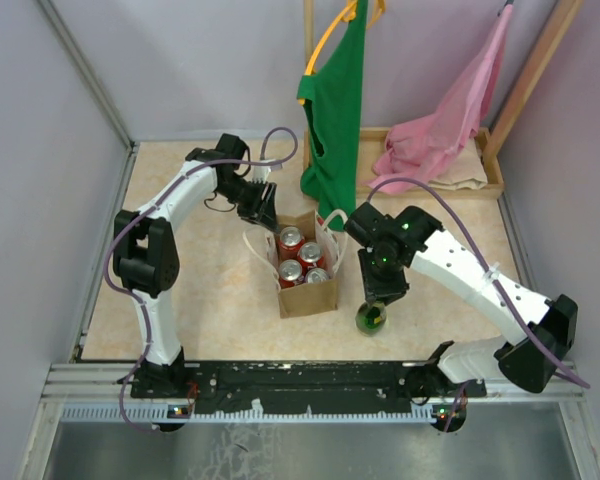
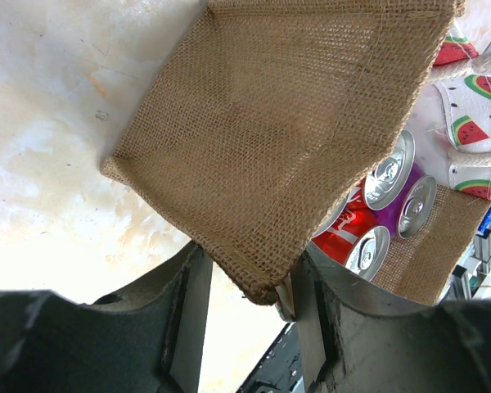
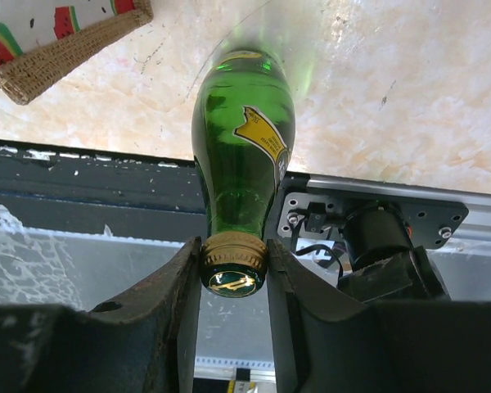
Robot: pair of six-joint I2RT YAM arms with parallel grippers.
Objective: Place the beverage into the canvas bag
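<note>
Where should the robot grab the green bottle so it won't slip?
Grip the green bottle at its narrow neck just under the gold cap, coming straight down from above. It stands upright, its belly looks wider than the finger gap, and the cap's rim makes a ledge. The right gripper already pinches there.

Four cans (image 1: 303,258) stand inside one canvas bag (image 1: 308,295), whose far edge sits between the fingers of the left gripper (image 1: 261,207); by colour, three are red and one purple. One green glass bottle (image 3: 244,164) has its gold-capped neck between the fingers of the right gripper (image 3: 233,274). Two garments hang beyond both grippers: one green (image 1: 335,120), one pink (image 1: 450,115). One shallow wooden tray (image 1: 495,185) lies under the pink garment. There are two arms and two grippers, one on each.
</note>
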